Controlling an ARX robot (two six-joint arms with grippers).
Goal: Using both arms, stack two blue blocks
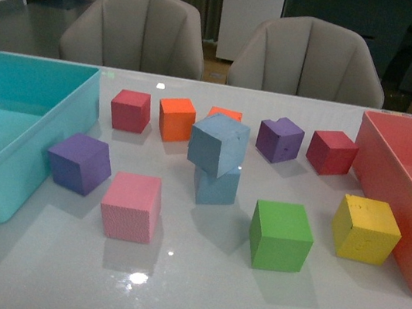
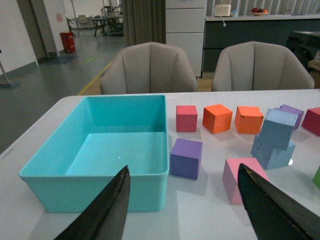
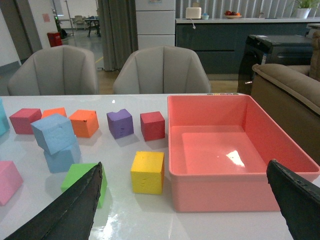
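My left gripper [image 2: 182, 210] hangs spread wide above the table, near the turquoise bin [image 1: 0, 169], holding nothing. Mid-table the 2 blue blocks [image 1: 217, 160] sit stacked, the top 1 tilted and skewed on the lower. My right gripper [image 3: 192, 210] is also spread, empty, facing the pink bin [image 3: 225, 165].

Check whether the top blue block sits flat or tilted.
Tilted: the top blue block rests askew on the lower block, one edge raised, corners overhanging.
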